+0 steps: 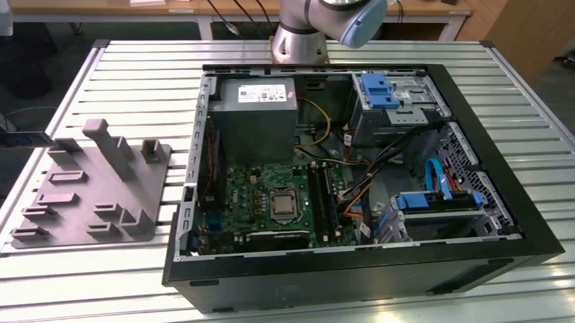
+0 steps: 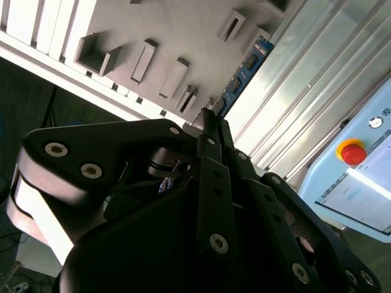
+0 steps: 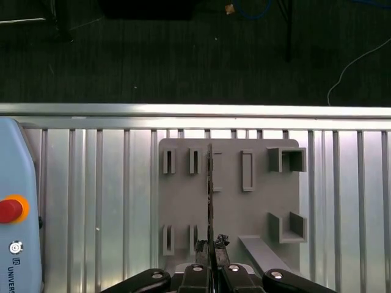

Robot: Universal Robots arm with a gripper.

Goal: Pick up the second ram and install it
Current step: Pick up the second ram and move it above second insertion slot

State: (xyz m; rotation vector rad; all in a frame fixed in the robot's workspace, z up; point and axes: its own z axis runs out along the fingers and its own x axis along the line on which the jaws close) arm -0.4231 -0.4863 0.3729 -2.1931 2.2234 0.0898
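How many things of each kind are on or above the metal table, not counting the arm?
Computer case: 1
Grey plate with posts: 1
Control tablet with red button: 1
Memory stick, gripped in the hand: 1
Total: 4

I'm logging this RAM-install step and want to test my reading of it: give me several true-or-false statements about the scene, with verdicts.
The black gripper is shut on the thin, flat blue-green memory stick. True.
The grey slotted plate with posts lies inside the black computer case. False: it lies on the slatted metal table, beside the case.
The case is open, showing its green motherboard. True.
The light-blue pendant's round button is green. False: it is red.
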